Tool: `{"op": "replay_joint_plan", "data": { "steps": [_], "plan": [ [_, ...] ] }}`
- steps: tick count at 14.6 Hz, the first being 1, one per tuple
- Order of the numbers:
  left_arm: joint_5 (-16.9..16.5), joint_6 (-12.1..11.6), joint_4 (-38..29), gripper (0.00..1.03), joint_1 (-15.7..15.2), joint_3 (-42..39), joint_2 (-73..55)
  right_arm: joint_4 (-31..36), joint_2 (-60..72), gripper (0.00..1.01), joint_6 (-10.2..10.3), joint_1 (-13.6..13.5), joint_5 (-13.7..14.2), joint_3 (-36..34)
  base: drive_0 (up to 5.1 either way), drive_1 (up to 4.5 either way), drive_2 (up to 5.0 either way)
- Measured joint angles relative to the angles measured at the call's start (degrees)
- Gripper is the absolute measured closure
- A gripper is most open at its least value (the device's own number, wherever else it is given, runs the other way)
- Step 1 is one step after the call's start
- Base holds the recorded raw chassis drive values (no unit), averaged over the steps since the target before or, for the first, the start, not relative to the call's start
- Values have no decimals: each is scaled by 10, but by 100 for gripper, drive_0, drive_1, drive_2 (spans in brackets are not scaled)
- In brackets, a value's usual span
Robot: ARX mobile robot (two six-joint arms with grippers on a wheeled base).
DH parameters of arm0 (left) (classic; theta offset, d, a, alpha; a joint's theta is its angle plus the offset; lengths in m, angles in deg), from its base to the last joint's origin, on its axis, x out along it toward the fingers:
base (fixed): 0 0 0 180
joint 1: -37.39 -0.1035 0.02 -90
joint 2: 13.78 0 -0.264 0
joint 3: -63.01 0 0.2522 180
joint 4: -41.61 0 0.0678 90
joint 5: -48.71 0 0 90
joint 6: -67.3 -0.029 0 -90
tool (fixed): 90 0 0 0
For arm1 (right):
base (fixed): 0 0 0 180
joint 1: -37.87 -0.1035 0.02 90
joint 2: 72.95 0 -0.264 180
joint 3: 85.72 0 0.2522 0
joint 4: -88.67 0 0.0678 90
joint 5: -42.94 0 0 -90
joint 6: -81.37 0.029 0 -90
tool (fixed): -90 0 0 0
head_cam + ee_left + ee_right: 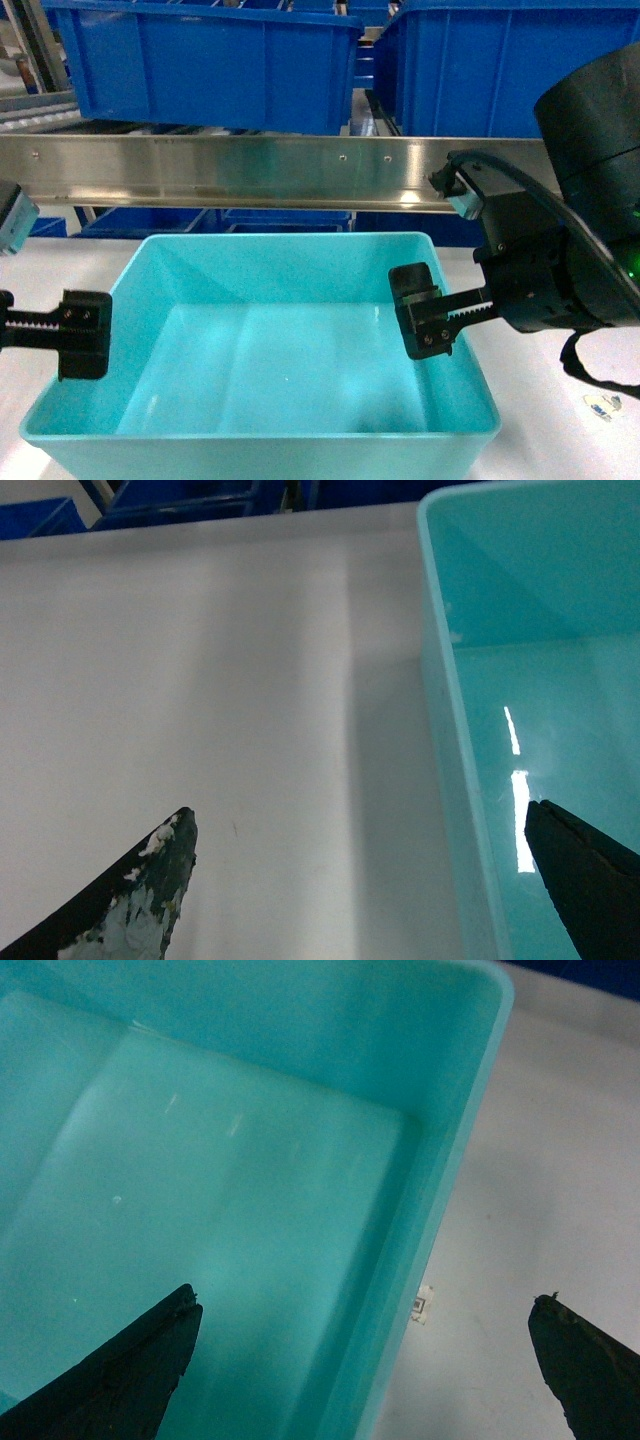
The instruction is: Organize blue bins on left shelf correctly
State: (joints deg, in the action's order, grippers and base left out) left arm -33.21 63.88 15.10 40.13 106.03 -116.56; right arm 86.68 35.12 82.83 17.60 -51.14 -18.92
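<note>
The light aqua bin (270,340) sits empty on a white table in front of the steel shelf (250,170). My left gripper (60,335) is open and straddles the bin's left wall: in the left wrist view the left gripper (358,825) has one fingertip (170,855) over the table and the other over the bin (540,630). My right gripper (465,305) is open astride the right wall. In the right wrist view the right gripper (367,1307) has one fingertip (165,1345) inside the bin (230,1160) and the other over the table. Neither gripper holds anything.
Two dark blue ribbed bins (210,60) (500,70) stand on the shelf tier just behind and above the aqua bin. More dark blue bins (280,218) show under the rail. A small sticker (421,1306) lies on the white table (200,680) by the bin's right wall.
</note>
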Motion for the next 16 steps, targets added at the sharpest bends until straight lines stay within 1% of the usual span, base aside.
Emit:
{"op": "replay_joint_plan", "data": {
  "steps": [1, 2, 3, 6, 8, 10, 12, 14, 16],
  "plan": [
    [4, 1, -8, 5, 2, -1, -6, 4, 12, 3, 7, 0, 3, -1, 0, 0, 0],
    [5, 2, -16, 5, 2, -1, -11, 6, 17, 3, 7, -1, 3, -4, 0, 0, 0],
    [7, 2, -19, 5, 0, -2, -22, 11, 23, 3, 16, -4, 6, -5, 0, 0, 0],
    [9, 3, -26, 5, 1, -2, -30, 19, 45, 3, 28, -8, 11, -5, 0, 0, 0],
    [9, 4, -19, 5, 1, 2, -49, 27, 60, 3, 35, -7, 17, -6, 0, 0, 0],
    [10, 5, -13, 5, 9, 15, -56, 33, 70, 3, 37, -6, 22, -5, 0, 0, 0],
    [12, 11, -1, 5, 22, 23, -64, 43, 75, 3, 40, 2, 24, -5, 0, 0, 0],
    [15, 20, 30, 5, 37, 37, -73, 55, 79, 3, 41, 13, 27, -9, 0, 0, 0],
    [19, 20, 32, 5, 41, 37, -73, 64, 78, 3, 45, 19, 32, -19, 0, 0, 0]
  ]
}}
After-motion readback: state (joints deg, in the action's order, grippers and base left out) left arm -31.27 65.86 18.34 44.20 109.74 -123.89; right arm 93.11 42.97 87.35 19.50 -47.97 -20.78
